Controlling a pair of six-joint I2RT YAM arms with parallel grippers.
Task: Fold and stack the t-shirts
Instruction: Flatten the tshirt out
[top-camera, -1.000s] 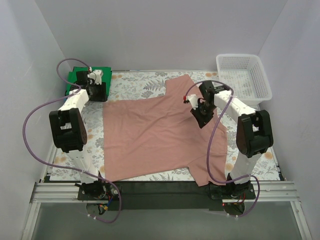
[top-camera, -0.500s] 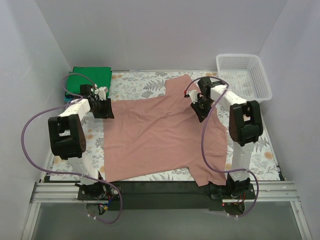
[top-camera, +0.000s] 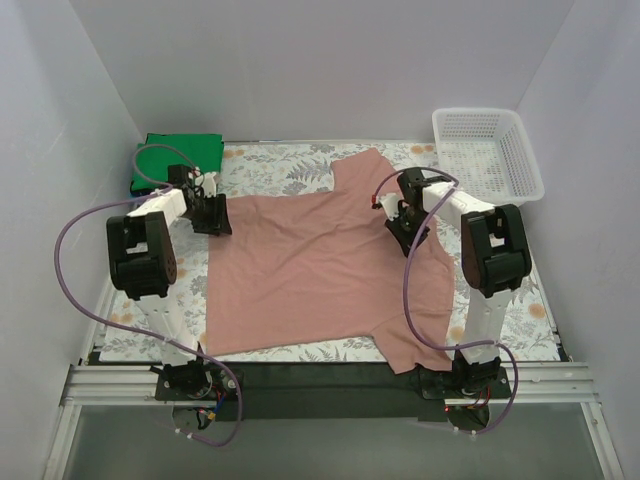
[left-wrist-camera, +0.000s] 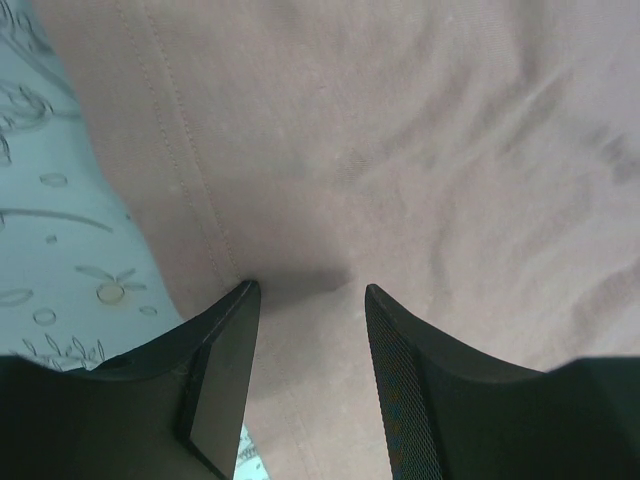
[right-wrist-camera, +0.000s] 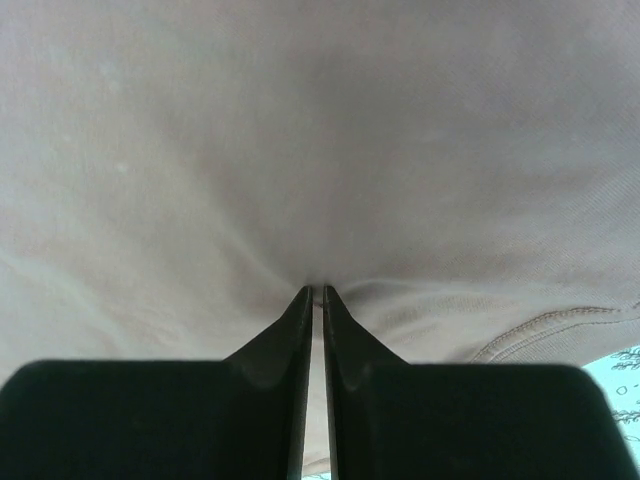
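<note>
While the pink-brown t-shirt (top-camera: 320, 270) lies spread flat on the table (top-camera: 280, 165), your left pincer (left-wrist-camera: 308, 290) sits at its 10 o'clock corner, fingers apart over the hem. Your right pincer (right-wrist-camera: 317, 290), at 2 o'clock, is pinched on a pucker of that cloth. Folded green t-shirt (top-camera: 180, 160): 11 o'clock corner.

Floral cloth (top-camera: 280, 170), pink shirt (top-camera: 310, 270), green shirt (top-camera: 185, 150), basket (top-camera: 520, 165)

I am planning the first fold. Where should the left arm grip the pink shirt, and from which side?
Grip the pink shirt at its far-left hem corner, from above, on the tablecloth side. The flat cloth's edge is free there, and the open left fingers hang over it.
</note>
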